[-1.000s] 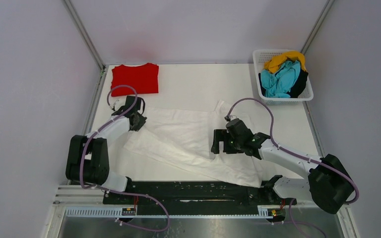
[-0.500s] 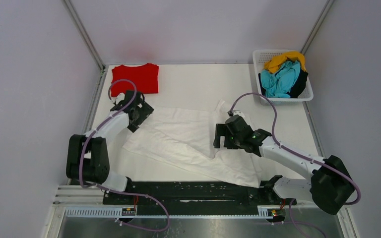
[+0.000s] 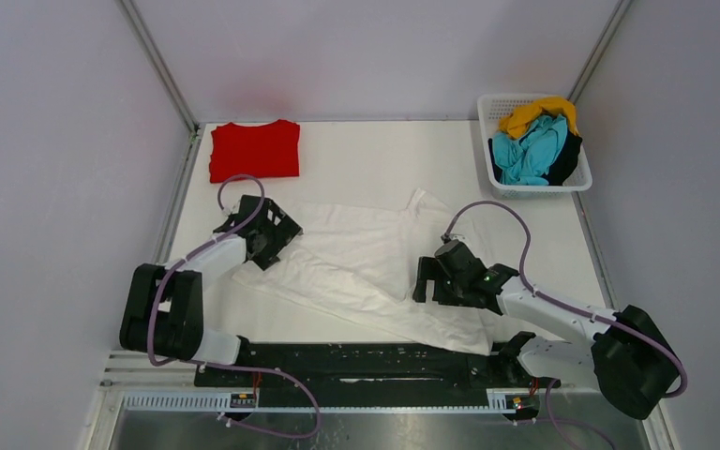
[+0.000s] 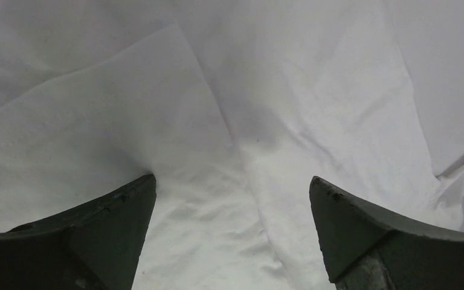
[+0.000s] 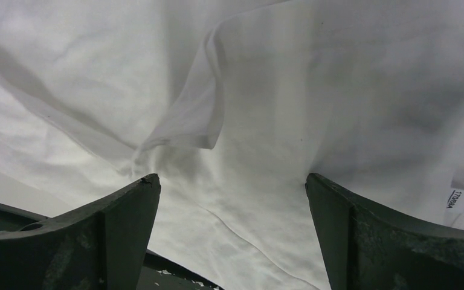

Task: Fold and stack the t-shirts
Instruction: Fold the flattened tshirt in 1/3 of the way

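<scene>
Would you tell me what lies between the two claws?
The rumpled white t-shirt fills the stretch from left claw to right claw, shown in the top view.

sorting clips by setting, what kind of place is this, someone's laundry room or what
Probably a lab robot cell, not a home: bare grey walls on a metal frame enclose a white table, with a left arm and right arm bolted to a black rail at its near edge.

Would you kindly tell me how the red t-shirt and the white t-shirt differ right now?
The red t-shirt is folded into a compact rectangle; the white t-shirt lies spread out and creased. The red t-shirt sits at the far left corner; the white t-shirt covers mid-table. Both are plain and rest on the table.
</scene>
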Action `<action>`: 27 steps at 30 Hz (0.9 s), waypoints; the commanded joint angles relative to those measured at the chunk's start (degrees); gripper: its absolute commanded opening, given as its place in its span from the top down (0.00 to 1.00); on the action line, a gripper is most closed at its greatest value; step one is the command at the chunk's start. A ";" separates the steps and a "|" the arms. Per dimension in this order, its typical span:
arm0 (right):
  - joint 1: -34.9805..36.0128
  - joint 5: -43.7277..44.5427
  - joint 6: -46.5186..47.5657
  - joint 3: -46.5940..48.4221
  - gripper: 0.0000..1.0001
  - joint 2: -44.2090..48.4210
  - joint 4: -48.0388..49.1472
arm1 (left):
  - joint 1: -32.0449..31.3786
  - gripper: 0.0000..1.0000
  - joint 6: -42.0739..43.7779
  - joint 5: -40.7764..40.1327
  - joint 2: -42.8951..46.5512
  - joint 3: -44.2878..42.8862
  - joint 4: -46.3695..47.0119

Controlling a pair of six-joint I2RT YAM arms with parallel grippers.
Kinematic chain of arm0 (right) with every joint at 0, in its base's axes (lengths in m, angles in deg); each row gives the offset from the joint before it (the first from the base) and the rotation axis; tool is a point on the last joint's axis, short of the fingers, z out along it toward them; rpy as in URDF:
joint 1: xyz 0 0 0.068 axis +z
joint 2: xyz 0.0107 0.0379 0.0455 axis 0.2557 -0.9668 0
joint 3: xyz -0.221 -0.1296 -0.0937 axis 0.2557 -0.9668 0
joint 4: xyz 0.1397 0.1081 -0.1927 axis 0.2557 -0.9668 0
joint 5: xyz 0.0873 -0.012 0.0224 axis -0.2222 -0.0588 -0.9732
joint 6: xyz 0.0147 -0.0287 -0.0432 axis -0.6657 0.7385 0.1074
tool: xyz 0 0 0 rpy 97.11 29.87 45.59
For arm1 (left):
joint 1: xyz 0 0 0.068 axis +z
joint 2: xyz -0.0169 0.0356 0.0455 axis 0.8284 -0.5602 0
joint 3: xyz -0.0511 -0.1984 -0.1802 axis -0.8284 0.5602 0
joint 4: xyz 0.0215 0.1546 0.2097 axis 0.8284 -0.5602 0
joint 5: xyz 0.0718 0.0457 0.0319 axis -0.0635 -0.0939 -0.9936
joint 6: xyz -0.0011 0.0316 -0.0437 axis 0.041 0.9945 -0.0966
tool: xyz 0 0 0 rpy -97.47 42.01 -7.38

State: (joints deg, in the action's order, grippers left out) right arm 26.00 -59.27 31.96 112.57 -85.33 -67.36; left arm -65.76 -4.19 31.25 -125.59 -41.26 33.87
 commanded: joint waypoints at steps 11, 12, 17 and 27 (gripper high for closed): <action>-0.74 4.48 -0.35 -1.18 0.01 5.12 -9.44 | -0.28 0.01 -0.75 -9.28 21.70 8.54 -22.24; -1.12 4.83 0.26 -0.49 0.01 5.36 -10.16 | -0.22 0.01 -0.65 -9.99 22.74 7.81 -23.11; -3.16 7.98 3.07 5.11 0.01 7.18 -12.75 | 0.51 0.01 2.45 -15.52 22.77 -1.39 -23.15; -11.73 8.46 9.27 15.43 0.02 1.93 -9.50 | 9.66 0.01 16.02 -7.69 -10.76 -31.54 -15.15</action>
State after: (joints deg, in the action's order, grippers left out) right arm 16.58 -50.81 37.93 124.66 -80.87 -78.85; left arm -59.09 4.16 19.82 -123.60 -62.18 15.62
